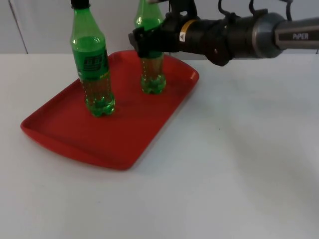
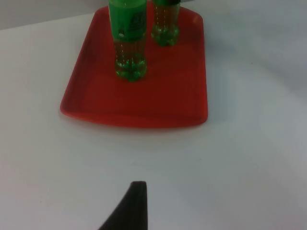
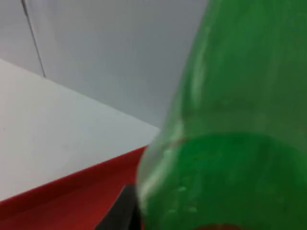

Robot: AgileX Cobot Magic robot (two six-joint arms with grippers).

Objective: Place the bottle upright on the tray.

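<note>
Now the right end effector [image 1: 149, 42] is open around the green plastic bottle [image 1: 152, 69], standing upright on the red tray [image 1: 119, 144]; release is done.

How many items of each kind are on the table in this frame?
Green bottles: 2, the free-standing bottle and the released bottle, both upright on the tray; the right gripper is open around the second.
Red tray: 1
Total: 3
The left gripper waits over the table.
</note>
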